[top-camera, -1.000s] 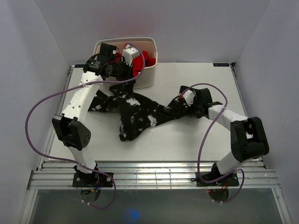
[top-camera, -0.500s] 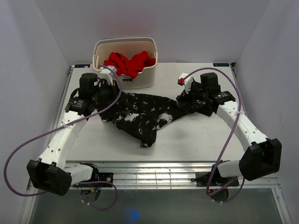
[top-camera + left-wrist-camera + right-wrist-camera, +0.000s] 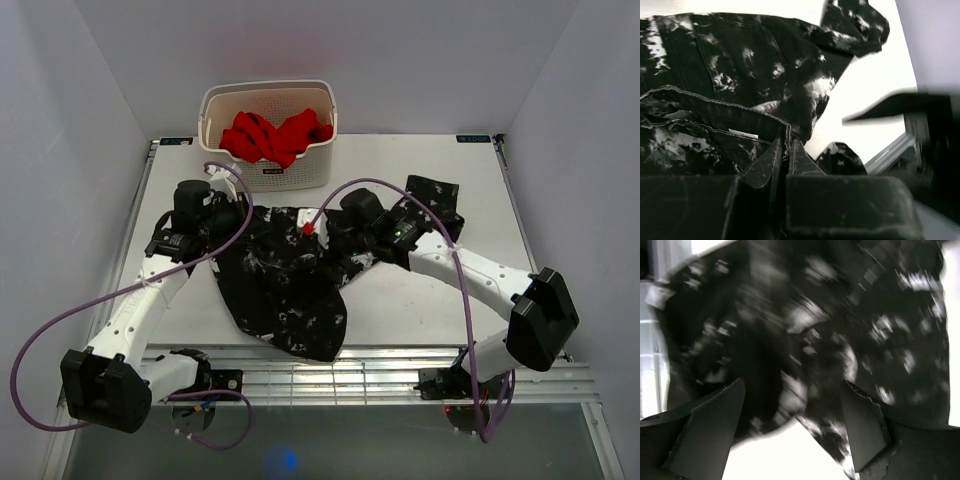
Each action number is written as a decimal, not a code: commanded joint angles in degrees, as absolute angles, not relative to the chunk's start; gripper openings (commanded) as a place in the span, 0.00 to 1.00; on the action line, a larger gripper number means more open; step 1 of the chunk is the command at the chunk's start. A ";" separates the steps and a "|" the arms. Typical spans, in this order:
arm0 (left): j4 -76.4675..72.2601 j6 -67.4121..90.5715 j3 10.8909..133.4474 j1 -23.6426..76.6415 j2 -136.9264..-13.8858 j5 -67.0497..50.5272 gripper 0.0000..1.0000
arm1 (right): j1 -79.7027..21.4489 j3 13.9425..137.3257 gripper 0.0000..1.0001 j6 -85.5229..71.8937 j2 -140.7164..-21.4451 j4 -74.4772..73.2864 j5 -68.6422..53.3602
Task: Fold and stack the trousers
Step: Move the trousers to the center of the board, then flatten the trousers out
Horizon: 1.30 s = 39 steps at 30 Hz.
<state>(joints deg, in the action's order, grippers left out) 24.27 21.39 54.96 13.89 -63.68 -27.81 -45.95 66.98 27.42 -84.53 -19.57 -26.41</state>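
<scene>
Here we are: one pair of long black white-speckled fabric trousers (image 3: 290, 280) is lying spread and rumpled on the white table (image 3: 430, 300), just in front of the white perforated plastic basket (image 3: 290, 175). One leg end is trailing off to the basket's right, and another fold is reaching away from the basket to the table's near edge.

The left tool (image 3: 784, 152) is clenching a thin pinch of the waistband, in front of the basket's left corner, jaws almost meeting with the seam between them. The right tool (image 3: 792, 390) is hanging released, fingers spread wide above the speckled cloth in front of the basket's right half, grasping nothing. Its view is smeared, so I cannot say which layer it is over.

Now the dangers, as I'm reading them:
- That left pinch is only biting the waistband's edge, so a hard pull could be stripping it free.
- The right tool, closing blind into bunched cloth, could be catching two layers and spoiling the fold.
- The fold farthest from the basket is sitting at the table's edge, where a drag could send it over or snag it on the metal rails (image 3: 330, 380).

Counting up: one pair of trousers, one basket, one bright red crumpled garment (image 3: 275, 135) inside that basket, two tools.
</scene>
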 commanded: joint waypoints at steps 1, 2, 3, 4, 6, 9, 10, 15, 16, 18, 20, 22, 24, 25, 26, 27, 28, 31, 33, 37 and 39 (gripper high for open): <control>21.53 26.79 55.46 11.52 -65.56 -24.79 0.00 | -54.38 69.26 0.82 27.94 -81.39 -15.65 -20.42; 21.27 27.33 56.33 9.51 -66.78 -24.70 0.00 | -56.32 68.91 0.81 28.73 -81.30 -15.47 -18.74; 21.36 28.03 57.03 8.71 -68.28 -24.52 0.00 | -59.91 68.73 0.81 29.09 -81.39 -15.29 -16.89; 21.53 28.82 57.91 8.01 -71.51 -23.65 0.00 | -61.42 68.90 0.81 29.44 -82.17 -15.38 -13.31; 23.37 31.11 62.21 7.47 -75.13 -21.63 0.00 | -65.28 69.43 0.80 29.97 -83.49 -15.21 -10.82; 22.77 33.22 65.73 7.38 -79.36 -18.55 0.00 | -69.50 72.59 0.80 30.50 -87.88 -16.26 -10.11; 22.59 33.22 66.53 7.30 -80.06 -18.20 0.00 | -70.57 74.42 0.80 30.59 -90.33 -17.22 -10.72; 22.85 32.52 70.13 6.59 -83.58 -17.23 0.00 | -76.54 79.62 0.82 31.81 -98.07 -19.24 -9.06; 22.76 32.52 70.05 6.42 -83.76 -17.23 0.00 | -76.73 80.93 0.83 31.82 -101.39 -19.77 -8.97; 22.33 32.52 69.87 5.89 -84.11 -17.31 0.00 | -76.73 85.15 0.84 31.20 -104.40 -22.49 -9.75; 21.98 32.61 69.44 5.28 -84.20 -17.40 0.00 | -76.82 87.01 0.84 30.85 -106.78 -24.34 -12.30; 21.71 32.52 69.17 4.84 -84.29 -17.66 0.00 | -76.99 85.87 0.84 30.85 -107.14 -23.73 -13.44; 21.62 32.26 69.08 4.22 -84.37 -17.84 0.00 | -77.34 84.21 0.79 31.90 -107.49 -24.95 -13.27; 21.53 32.17 69.08 3.96 -84.55 -17.93 0.00 | -77.34 83.68 0.73 32.51 -107.75 -26.09 -13.01; 21.45 31.91 69.08 3.43 -84.55 -17.93 0.00 | -77.34 83.15 0.62 33.65 -107.75 -27.50 -12.49; 21.53 31.73 69.17 3.17 -84.64 -18.02 0.00 | -77.17 80.88 0.57 34.27 -107.49 -29.42 -11.70; 21.53 31.55 69.26 2.90 -84.73 -18.28 0.00 | -77.08 78.95 0.54 34.97 -105.84 -29.88 -9.78; 21.80 31.20 69.96 1.50 -84.46 -18.98 0.00 | -75.24 69.57 0.46 37.44 -99.70 -30.76 -4.16; 22.06 30.77 70.48 0.35 -84.03 -19.51 0.00 | -70.35 65.15 0.42 38.40 -96.35 -31.81 -1.77; 22.76 28.66 71.63 0.09 -82.36 -20.83 0.00 | -55.49 55.30 0.39 43.14 -87.73 -32.43 6.39; 22.76 27.95 71.54 0.09 -81.56 -22.05 0.00 | -45.16 54.76 0.36 45.78 -85.53 -32.43 7.73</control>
<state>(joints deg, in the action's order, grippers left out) 24.40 30.28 68.62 0.80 -84.99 -20.67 -57.17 56.40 40.82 -89.78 -29.04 0.03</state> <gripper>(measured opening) 0.134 0.370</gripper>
